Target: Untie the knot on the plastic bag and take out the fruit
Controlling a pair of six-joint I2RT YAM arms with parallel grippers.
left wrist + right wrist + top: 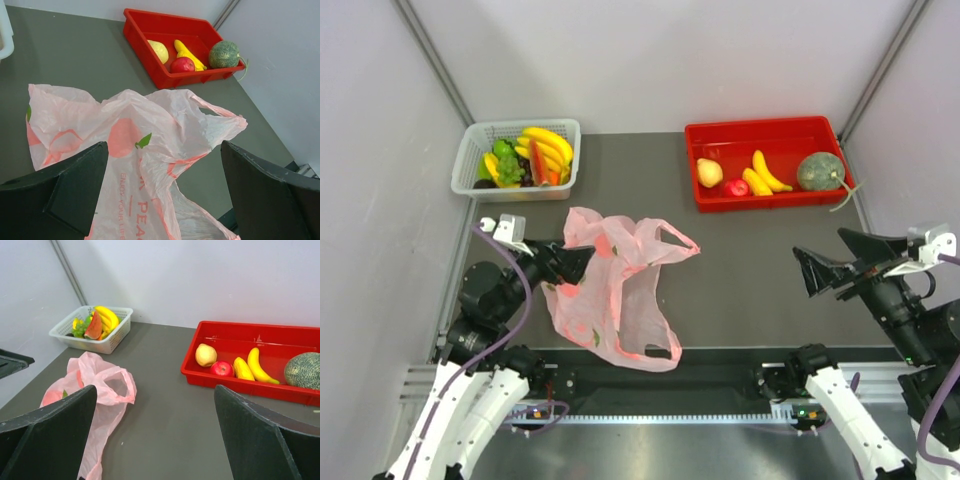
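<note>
The pink plastic bag (610, 290) lies flat and crumpled on the dark table, with its two loop handles (675, 245) loose and apart. No knot shows. The fruit lies in the red tray (760, 127): a green melon (819, 171), yellow bananas (765, 173), a small red fruit (737, 187) and a pale peach fruit (709, 172). My left gripper (582, 264) is open, just over the bag's left edge, with nothing between its fingers (75, 185). My right gripper (805, 272) is open and empty, right of the bag (100, 385).
A white basket (470, 150) with larger bananas, grapes and red-orange slices stands at the back left. The red tray stands at the back right, against the right wall. Grey walls enclose the table on three sides.
</note>
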